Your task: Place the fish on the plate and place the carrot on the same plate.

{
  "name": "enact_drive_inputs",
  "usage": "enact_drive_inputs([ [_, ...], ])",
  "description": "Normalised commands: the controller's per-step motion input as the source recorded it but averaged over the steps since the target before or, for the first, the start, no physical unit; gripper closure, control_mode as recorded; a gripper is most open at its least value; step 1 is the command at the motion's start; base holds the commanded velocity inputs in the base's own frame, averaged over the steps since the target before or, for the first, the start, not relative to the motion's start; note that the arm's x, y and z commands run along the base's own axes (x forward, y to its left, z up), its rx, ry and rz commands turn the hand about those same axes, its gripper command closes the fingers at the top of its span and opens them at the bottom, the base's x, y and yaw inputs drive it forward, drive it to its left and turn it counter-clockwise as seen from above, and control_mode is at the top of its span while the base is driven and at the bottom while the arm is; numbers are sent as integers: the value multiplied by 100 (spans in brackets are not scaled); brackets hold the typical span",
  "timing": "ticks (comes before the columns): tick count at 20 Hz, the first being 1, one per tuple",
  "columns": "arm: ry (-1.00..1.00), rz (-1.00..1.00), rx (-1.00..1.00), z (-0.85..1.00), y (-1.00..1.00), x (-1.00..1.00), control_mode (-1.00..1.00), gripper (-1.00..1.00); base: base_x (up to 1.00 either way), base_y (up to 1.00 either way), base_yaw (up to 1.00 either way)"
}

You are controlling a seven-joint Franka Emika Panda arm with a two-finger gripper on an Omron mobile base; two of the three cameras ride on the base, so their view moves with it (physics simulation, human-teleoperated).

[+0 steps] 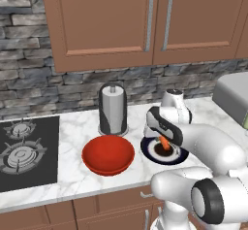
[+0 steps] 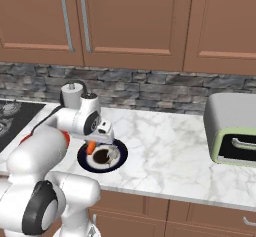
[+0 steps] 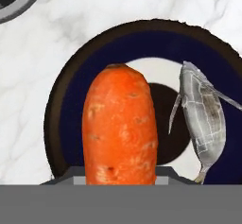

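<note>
On the white marbled bench, left to right, stand a deep red-orange bowl and a round plate with a dark navy rim and white inner ring. The white arm bends forward and down over that plate, its gripper pointing at the dish. The jaws are clenched on a stubby bright orange carrot, held above the plate's centre. Just right of it, a small grey, pale-scaled fish lies on the plate.
</note>
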Motion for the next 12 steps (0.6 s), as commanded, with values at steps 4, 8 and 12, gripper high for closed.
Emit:
enact_drive_inputs([
  [4,0,-5,2,-60,-11,0,-100,100,0,0,0],
  [8,0,-2,0,-29,0,1,-100,100,0,0,0],
  [12,0,-2,0,-5,0,6,-100,100,0,0,0],
])
